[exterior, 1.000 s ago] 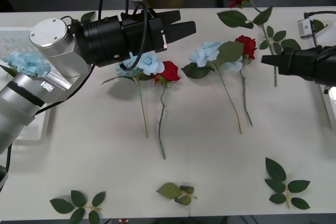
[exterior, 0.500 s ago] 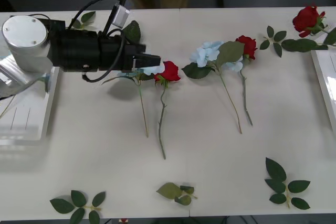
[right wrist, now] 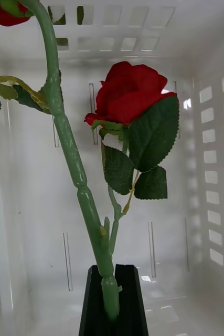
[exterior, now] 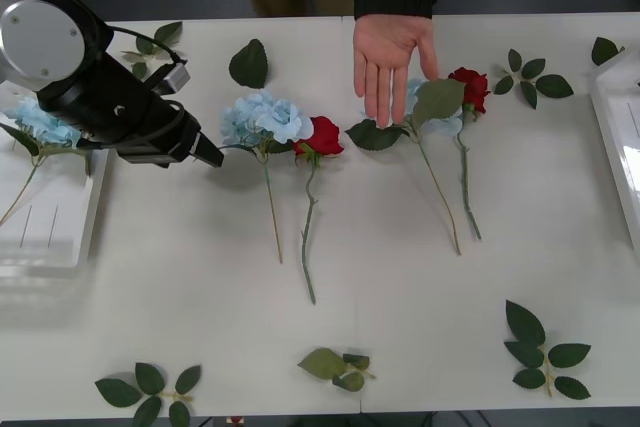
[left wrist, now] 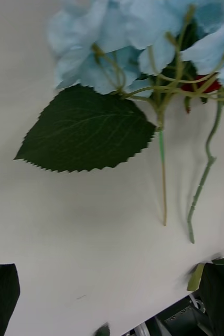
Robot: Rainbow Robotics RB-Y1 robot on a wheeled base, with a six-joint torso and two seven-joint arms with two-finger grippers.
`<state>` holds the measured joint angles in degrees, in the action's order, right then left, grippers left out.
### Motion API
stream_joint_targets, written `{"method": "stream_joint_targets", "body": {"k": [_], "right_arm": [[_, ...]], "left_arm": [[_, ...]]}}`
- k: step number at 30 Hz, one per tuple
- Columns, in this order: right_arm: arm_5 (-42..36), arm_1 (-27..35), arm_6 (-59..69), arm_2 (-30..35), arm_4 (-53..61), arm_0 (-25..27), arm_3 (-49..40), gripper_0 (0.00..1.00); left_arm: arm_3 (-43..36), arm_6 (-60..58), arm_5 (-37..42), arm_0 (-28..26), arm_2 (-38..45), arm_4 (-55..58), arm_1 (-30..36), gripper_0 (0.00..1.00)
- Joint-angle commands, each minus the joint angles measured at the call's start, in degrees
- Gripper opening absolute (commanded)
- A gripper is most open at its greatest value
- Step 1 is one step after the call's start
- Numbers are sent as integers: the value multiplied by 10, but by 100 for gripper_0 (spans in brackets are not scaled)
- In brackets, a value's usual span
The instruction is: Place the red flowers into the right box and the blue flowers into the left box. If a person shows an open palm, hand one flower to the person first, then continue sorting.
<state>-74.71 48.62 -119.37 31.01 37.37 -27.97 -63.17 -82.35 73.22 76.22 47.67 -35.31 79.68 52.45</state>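
Left gripper (exterior: pixel 212 157) poised low over the table (exterior: pixel 400 287) toward its left edge, black fingers (left wrist: pixel 1 291) spread wide at both corners of the left wrist view and holding nothing, tip just beside the broad leaf of a blue flower (exterior: pixel 262 119). That bloom touching a red rose (exterior: pixel 321 136) near the middle of the table, both stems trailing toward the near edge. Right gripper (right wrist: pixel 112 299) clamped on the green stem of another red rose (right wrist: pixel 130 94), held roughly level above the right box (right wrist: pixel 211 157) (slotted white walls all round in the right wrist view). Rim of that box (exterior: pixel 615 117) at the table's right edge in the front view. A person's hand (exterior: pixel 388 57), palm open and fingers pointing toward the robot, reaching in from the far edge and hovering over a second blue flower (exterior: pixel 412 107), beside a third red rose (exterior: pixel 470 87). Left box (exterior: pixel 60 237) at the left edge, with a blue flower (exterior: pixel 45 122) lying in it. Loose leaf sprigs (exterior: pixel 545 352) scattered along the near edge, a single leaf (exterior: pixel 249 64) and more sprigs near the far edge.
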Motion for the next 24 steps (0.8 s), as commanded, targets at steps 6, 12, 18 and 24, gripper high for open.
{"method": "stream_joint_targets", "body": {"k": [6, 12, 18, 24], "right_arm": [[-42, 28, -10, 3, 84, 18, -9, 0], [-76, 29, 64, -44, 145, 26, -56, 0], [-69, 28, 189, -85, 242, 68, -173, 0], [-23, 28, 296, -82, 354, 143, -342, 0]], "left_arm": [[-9, -259, 33, 27, 17, -133, -74, 100], [-9, -345, 33, 24, 16, -212, -121, 100], [-9, -376, 9, 1, 16, -291, -161, 100], [-9, -382, -20, -22, 8, -349, -185, 100]]}}
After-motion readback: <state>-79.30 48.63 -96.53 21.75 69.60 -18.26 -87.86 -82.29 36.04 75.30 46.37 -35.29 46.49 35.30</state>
